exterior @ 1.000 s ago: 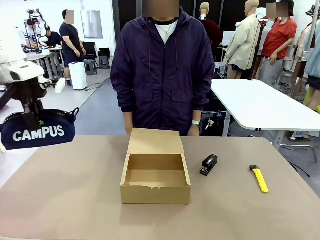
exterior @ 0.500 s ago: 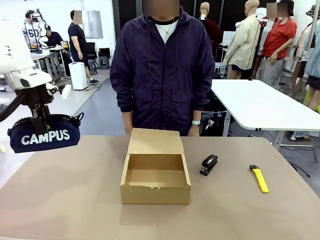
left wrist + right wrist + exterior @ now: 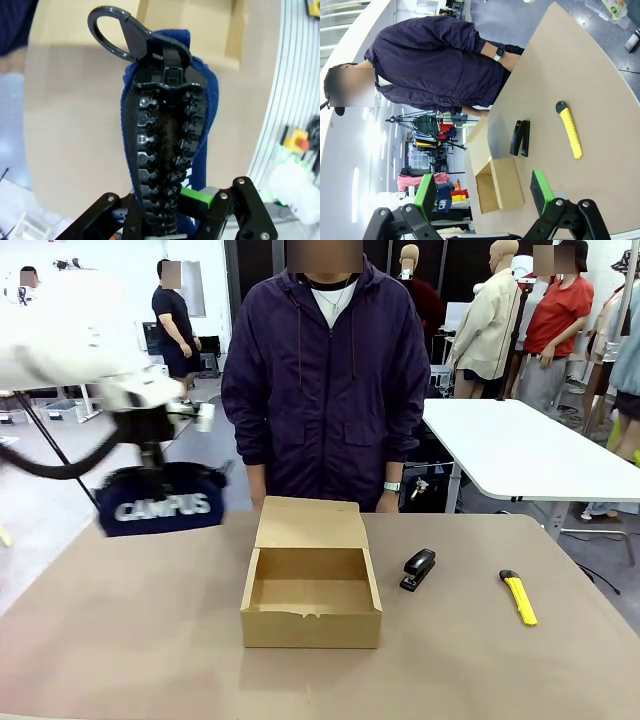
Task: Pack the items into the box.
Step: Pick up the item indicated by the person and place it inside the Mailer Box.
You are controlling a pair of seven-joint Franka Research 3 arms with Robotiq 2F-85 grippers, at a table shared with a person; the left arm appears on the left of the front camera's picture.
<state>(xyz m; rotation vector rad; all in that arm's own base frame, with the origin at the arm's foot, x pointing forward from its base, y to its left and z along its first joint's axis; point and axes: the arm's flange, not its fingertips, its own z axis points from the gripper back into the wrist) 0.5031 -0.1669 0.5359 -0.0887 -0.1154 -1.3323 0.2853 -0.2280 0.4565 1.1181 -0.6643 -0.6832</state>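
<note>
**Fig.** The left gripper (image 3: pixel 167 200) is shown clamped on the zipped top seam of the pouch (image 3: pixel 160 502), which hangs beneath it. The pouch is judged soft and light, and the stiff zipper its surest hold. Beyond and lower, the open box (image 3: pixel 311 625) is seen. Since a second ago, the pouch has been carried nearer the box. The right gripper (image 3: pixel 482 192) is held wide open and empty.

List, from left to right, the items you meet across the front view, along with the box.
pouch → box → stapler → knife
</note>
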